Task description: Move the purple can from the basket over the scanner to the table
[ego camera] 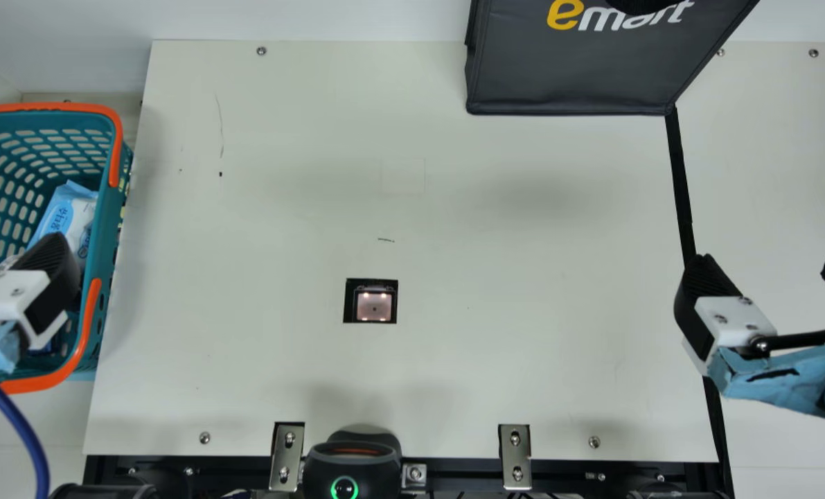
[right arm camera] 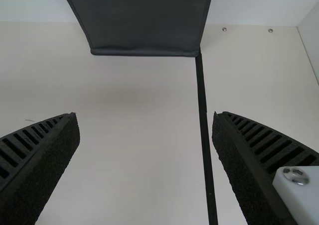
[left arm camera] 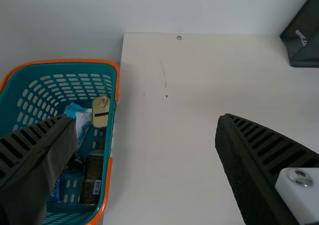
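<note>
Cream tabletop (ego camera: 280,173) stretches from a teal, orange-rimmed plastic basket (ego camera: 102,235) at its left edge to a black fabric bag (ego camera: 571,76), far right. Left gripper (ego camera: 48,267) and right gripper (ego camera: 769,265) gape wide, empty. Inside the basket's right wall sits a gold-topped can (left arm camera: 100,110), side colour unclear.
</note>
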Action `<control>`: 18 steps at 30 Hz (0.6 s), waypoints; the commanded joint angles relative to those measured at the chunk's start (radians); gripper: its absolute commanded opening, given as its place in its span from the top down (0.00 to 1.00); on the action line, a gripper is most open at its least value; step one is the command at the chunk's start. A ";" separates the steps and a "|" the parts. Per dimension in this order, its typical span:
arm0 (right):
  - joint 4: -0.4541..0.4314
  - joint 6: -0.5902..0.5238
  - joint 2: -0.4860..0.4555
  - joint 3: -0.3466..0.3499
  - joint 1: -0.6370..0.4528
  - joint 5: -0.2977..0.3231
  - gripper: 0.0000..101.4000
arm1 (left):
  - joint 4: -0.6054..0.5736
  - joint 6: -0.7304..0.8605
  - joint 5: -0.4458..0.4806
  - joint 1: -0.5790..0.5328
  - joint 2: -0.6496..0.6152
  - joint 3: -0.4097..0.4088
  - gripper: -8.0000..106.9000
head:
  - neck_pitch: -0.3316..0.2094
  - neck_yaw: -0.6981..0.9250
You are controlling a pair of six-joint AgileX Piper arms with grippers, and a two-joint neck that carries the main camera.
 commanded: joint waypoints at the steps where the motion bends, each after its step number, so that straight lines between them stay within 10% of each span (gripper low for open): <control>1: 0.000 0.000 0.000 0.000 0.000 0.000 0.06 | 0.000 0.000 0.000 0.000 0.000 0.000 0.15 | -0.030 0.022; 18: 0.000 0.000 0.000 0.000 0.000 0.001 0.06 | 0.000 0.000 0.000 0.000 0.000 0.000 0.15 | -0.030 0.348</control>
